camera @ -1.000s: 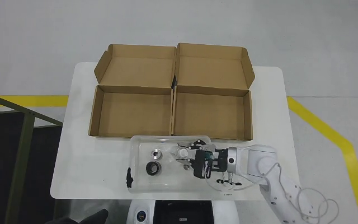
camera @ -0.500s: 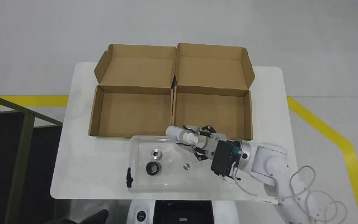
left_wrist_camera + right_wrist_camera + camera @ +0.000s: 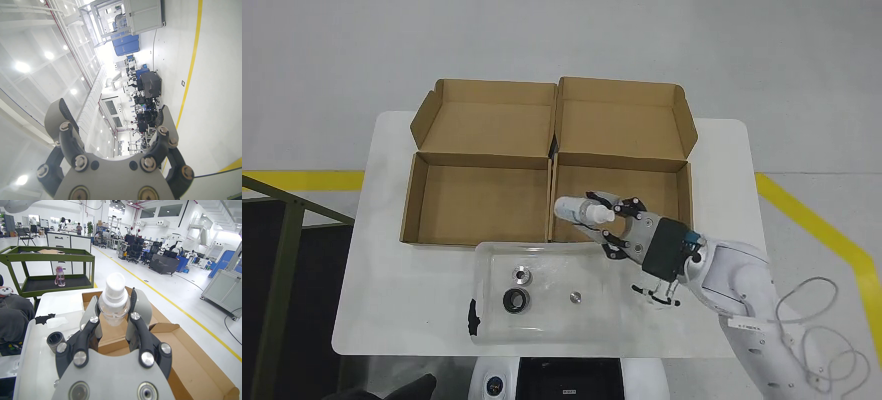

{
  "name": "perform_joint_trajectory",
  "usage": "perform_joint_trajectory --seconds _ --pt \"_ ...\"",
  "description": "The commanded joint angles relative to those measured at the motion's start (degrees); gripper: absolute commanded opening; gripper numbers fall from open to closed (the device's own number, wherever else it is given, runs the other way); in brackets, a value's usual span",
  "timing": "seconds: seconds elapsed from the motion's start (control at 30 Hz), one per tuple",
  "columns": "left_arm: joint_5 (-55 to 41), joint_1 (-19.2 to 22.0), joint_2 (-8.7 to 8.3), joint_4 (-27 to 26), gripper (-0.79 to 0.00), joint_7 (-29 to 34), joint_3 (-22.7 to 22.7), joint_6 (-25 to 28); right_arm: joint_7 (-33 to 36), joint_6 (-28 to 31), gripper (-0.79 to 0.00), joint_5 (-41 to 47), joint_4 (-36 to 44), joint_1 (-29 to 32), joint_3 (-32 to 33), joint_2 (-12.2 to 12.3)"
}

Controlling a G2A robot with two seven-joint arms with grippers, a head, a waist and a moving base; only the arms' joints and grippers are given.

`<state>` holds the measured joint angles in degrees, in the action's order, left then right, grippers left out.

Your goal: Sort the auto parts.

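My right gripper is shut on a white and clear bottle-shaped part, held above the near left corner of the right cardboard box. The right wrist view shows that part clamped between the fingers, cap pointing toward the camera, over the box. In the clear tray lie a black ring bearing, a silver collar and a small round disc. My left gripper stands open on nothing, facing the hall.
The left cardboard box sits beside the right one, both with lids folded back. Black tape marks the tray's left edge. A green cart stands past the table's far side in the right wrist view.
My right gripper has lifted the bottle-shaped part out of the tray and carried it up and back over the right box's near edge.
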<state>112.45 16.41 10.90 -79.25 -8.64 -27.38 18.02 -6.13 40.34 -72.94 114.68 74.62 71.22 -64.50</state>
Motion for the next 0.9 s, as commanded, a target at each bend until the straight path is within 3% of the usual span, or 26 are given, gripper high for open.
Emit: perform_joint_trajectory --seconds 0.0,0.87 --pt "0.00 0.00 0.00 0.00 0.000 0.00 0.00 0.00 0.59 -0.45 -0.785 0.97 -1.04 -0.90 -0.27 -0.10" --pt "0.00 0.00 0.00 0.00 0.000 0.00 0.00 0.00 9.79 -6.04 -0.785 6.95 -25.97 -16.93 -9.53 -2.91"
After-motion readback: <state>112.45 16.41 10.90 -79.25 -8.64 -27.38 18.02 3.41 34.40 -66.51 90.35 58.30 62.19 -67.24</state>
